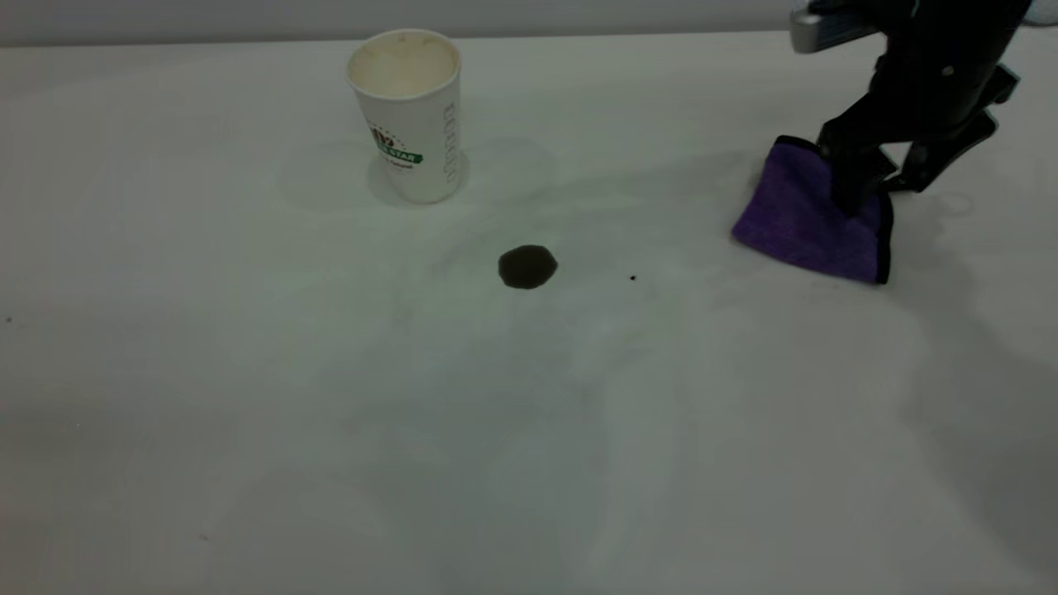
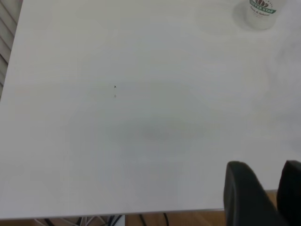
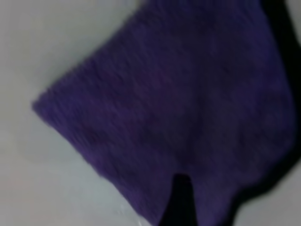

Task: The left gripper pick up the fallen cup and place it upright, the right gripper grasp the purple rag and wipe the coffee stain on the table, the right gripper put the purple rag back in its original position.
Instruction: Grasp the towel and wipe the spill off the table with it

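Observation:
The white paper cup (image 1: 405, 116) stands upright at the back of the table (image 1: 248, 372), and its base shows in the left wrist view (image 2: 261, 12). The dark brown coffee stain (image 1: 527, 266) lies in front of it, uncovered. The purple rag (image 1: 806, 216) is at the right, one corner raised. My right gripper (image 1: 876, 194) is open just above it. The rag fills the right wrist view (image 3: 178, 103). My left gripper (image 2: 265, 172) hovers past the table's edge, fingers slightly apart and empty.
A tiny black speck (image 1: 633, 278) lies right of the stain. The table's edge (image 2: 117, 215) shows in the left wrist view, with wooden floor and cables beyond it. The right arm's shadow falls across the table's right side.

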`<state>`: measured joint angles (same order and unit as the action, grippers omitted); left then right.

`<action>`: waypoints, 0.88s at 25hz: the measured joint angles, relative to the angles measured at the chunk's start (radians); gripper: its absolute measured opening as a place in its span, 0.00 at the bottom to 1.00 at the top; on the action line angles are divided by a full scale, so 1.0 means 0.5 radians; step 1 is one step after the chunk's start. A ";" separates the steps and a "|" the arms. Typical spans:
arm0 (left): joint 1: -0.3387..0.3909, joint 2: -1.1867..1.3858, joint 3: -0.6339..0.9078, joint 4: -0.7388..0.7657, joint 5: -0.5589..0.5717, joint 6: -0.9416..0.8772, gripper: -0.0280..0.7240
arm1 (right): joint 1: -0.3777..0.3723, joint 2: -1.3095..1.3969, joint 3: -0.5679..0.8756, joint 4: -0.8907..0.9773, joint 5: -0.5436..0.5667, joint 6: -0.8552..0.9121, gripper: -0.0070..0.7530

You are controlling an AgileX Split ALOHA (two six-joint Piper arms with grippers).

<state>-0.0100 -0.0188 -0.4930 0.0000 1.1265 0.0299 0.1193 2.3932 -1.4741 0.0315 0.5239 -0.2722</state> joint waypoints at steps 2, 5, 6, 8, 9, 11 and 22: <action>0.000 0.000 0.000 0.000 0.000 0.000 0.36 | 0.002 0.017 -0.005 0.031 -0.059 -0.080 0.95; 0.000 0.000 0.000 0.000 0.000 0.000 0.36 | 0.006 0.047 -0.007 0.066 -0.165 -0.159 0.95; 0.000 0.000 0.000 0.000 0.000 0.000 0.36 | 0.009 0.060 -0.007 0.070 -0.193 -0.169 0.94; 0.000 0.000 0.000 0.000 0.000 0.000 0.36 | 0.017 0.101 -0.011 0.072 -0.232 -0.180 0.94; 0.000 0.000 0.000 0.000 0.000 0.000 0.36 | 0.019 0.128 -0.017 0.072 -0.236 -0.181 0.93; 0.000 0.000 0.000 0.000 0.000 0.000 0.36 | 0.026 0.173 -0.047 0.074 -0.239 -0.186 0.90; 0.000 0.000 0.000 0.000 0.000 0.000 0.36 | 0.213 0.206 -0.113 0.242 -0.217 -0.190 0.10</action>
<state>-0.0100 -0.0188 -0.4930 0.0000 1.1265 0.0299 0.2256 2.4960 -1.5307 0.1526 0.4156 -0.3673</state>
